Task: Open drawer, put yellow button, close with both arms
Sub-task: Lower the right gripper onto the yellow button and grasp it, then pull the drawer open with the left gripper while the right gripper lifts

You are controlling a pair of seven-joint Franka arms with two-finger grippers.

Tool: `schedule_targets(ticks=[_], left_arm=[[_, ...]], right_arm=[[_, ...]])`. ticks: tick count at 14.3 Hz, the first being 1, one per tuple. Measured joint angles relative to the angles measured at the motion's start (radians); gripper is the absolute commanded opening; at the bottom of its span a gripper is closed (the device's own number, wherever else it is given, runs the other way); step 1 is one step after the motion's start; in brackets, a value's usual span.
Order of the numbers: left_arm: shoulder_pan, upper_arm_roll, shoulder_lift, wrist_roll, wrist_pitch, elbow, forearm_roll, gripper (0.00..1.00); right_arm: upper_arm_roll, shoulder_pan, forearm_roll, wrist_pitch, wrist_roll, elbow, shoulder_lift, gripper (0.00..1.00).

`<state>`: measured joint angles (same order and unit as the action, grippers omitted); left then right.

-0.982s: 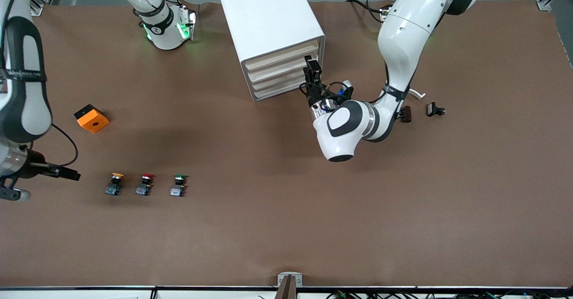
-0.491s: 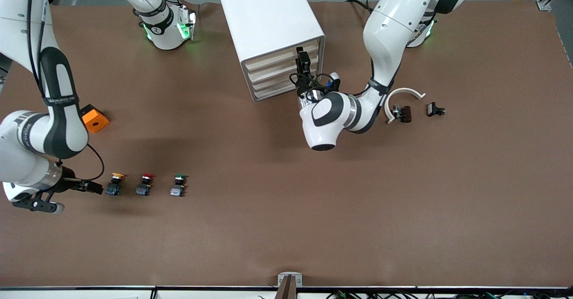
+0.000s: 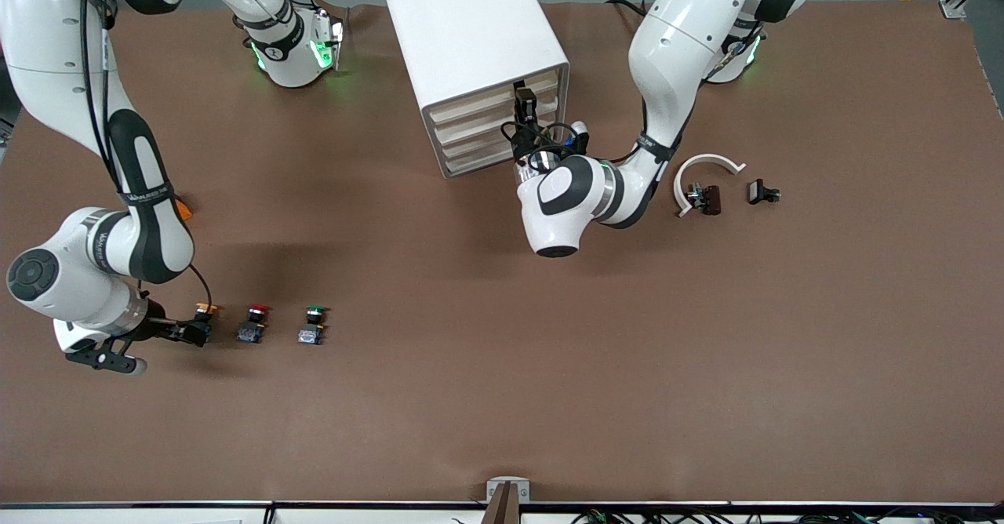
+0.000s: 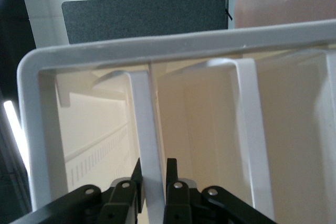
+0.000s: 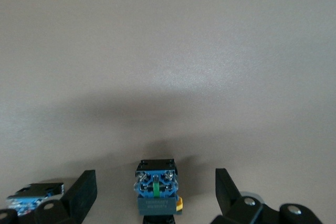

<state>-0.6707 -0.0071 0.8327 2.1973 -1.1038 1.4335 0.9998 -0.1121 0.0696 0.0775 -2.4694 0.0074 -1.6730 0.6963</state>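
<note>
Left gripper (image 4: 153, 182) has pinched the drawer (image 3: 496, 103) handle (right arrived).

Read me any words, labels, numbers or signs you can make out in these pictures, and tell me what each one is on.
Dark lettering on the black band of the right arm: too small to read.
Round dark mark on the right arm's base: too small to read.
Embossed line on the yellow button, on its blue-grey base: blurred, unreadable.
Nothing else carries text.
</note>
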Motion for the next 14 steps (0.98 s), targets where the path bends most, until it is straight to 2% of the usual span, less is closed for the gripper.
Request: schedule_targets(ticks=[9, 10, 11, 12, 13, 14], left_arm=[[0.029, 0.005, 0.004, 0.026, 0.005, 0.008, 0.015, 0.09], [0.042, 0.005, 0.006, 0.027, 0.007, 0.008, 0.017, 0.09], [0.055, 0.006, 0.009, 0.027, 0.008, 0.008, 0.018, 0.09], [0.069, 0.006, 0.01, 0.029, 0.008, 0.007, 0.019, 0.09], [0.082, 0.01, 0.012, 0.031, 0.008, 0.006, 0.019, 0.1], [0.092, 0.015, 0.012, 0.033, 0.008, 0.006, 0.022, 0.1]], right_arm=[[0.0, -0.003, 0.0, -0.023, 0.001, -0.021, 0.024, 1.0], [0.0, -0.003, 0.0, -0.023, 0.001, -0.024, 0.024, 0.97], [0.0, -0.003, 0.0, -0.023, 0.001, -0.027, 0.025, 0.84], [0.0, -0.003, 0.0, -0.023, 0.001, -0.03, 0.025, 0.52], [0.0, -0.004, 0.0, -0.023, 0.001, -0.034, 0.026, 0.11], [0.0, -0.004, 0.0, -0.023, 0.001, -0.037, 0.026, 0.0]])
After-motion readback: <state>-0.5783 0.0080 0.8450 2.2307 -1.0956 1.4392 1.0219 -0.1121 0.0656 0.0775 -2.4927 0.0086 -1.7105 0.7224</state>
